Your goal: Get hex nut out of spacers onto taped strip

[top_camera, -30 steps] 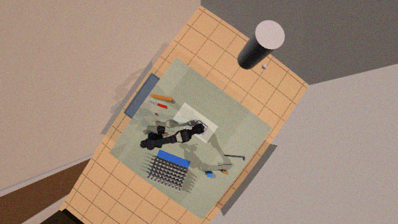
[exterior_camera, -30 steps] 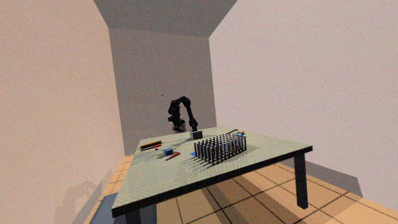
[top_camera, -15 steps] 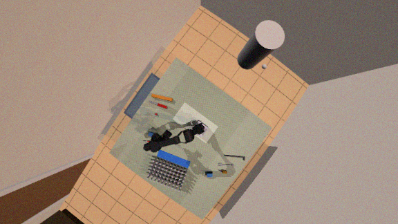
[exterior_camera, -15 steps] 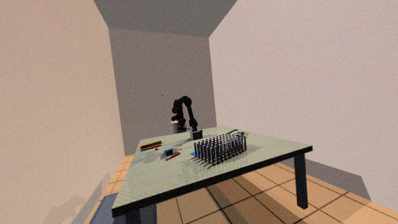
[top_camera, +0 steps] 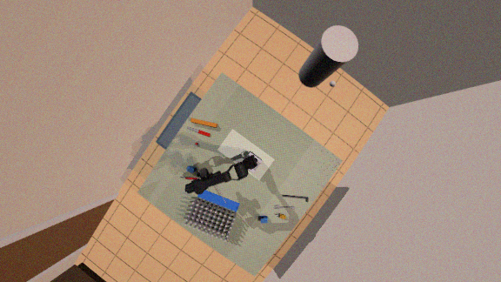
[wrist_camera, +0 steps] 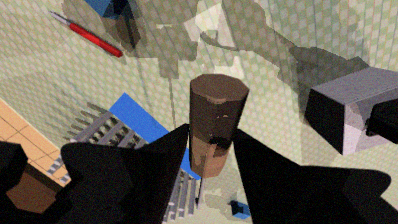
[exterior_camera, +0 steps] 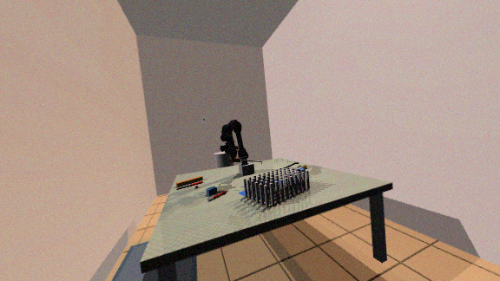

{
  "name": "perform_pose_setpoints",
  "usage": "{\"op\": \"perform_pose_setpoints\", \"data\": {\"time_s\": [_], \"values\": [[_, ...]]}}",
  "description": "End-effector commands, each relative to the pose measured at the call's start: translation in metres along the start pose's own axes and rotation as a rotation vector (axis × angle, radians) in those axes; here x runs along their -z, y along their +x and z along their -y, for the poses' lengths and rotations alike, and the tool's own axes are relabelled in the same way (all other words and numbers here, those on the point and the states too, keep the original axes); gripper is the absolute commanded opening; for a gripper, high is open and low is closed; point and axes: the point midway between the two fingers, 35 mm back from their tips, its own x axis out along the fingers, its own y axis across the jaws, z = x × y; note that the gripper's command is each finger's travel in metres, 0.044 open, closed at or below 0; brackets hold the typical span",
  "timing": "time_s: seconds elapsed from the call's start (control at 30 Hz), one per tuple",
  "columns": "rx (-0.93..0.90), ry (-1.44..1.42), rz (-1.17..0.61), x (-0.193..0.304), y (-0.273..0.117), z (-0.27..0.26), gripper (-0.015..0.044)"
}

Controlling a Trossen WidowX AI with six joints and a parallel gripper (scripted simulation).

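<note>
My gripper (wrist_camera: 211,130) is shut on the brown handle (wrist_camera: 216,102) of a tool. A thin shaft runs from the handle, partly hidden in the wrist view; in the exterior view it sticks out sideways above the table (exterior_camera: 200,221). The metal spacers (top_camera: 210,218) (exterior_camera: 278,186) (wrist_camera: 185,197) stand in a dense block. The blue taped strip (top_camera: 217,200) (wrist_camera: 141,117) lies along their front edge. The gripper is raised above the table, on the strip's side of the spacers. I cannot make out the hex nut. A black L-shaped hook (top_camera: 296,198) lies on the table.
A red-handled tool (top_camera: 190,177) (exterior_camera: 218,196) (wrist_camera: 95,40) lies near a blue block (top_camera: 190,169) (exterior_camera: 211,191). An orange bar (top_camera: 204,123) and another red-handled tool (top_camera: 203,133) lie farther off. Another blue block (top_camera: 263,218) sits beside a yellow item (top_camera: 282,216). My grey base (exterior_camera: 246,169) stands behind the spacers.
</note>
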Motion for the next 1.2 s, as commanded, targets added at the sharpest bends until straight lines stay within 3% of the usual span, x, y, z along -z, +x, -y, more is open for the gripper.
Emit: {"op": "perform_pose_setpoints", "data": {"time_s": [0.0, 0.8, 1.17], "values": [[-0.009, 0.114, -0.040, 0.011, 0.000, 0.004, 0.0000], [0.091, 0.822, -0.243, 0.071, 0.003, 0.035, 0.0000], [0.096, 0.842, -0.248, 0.070, 0.026, 0.030, 0.0000]]}}
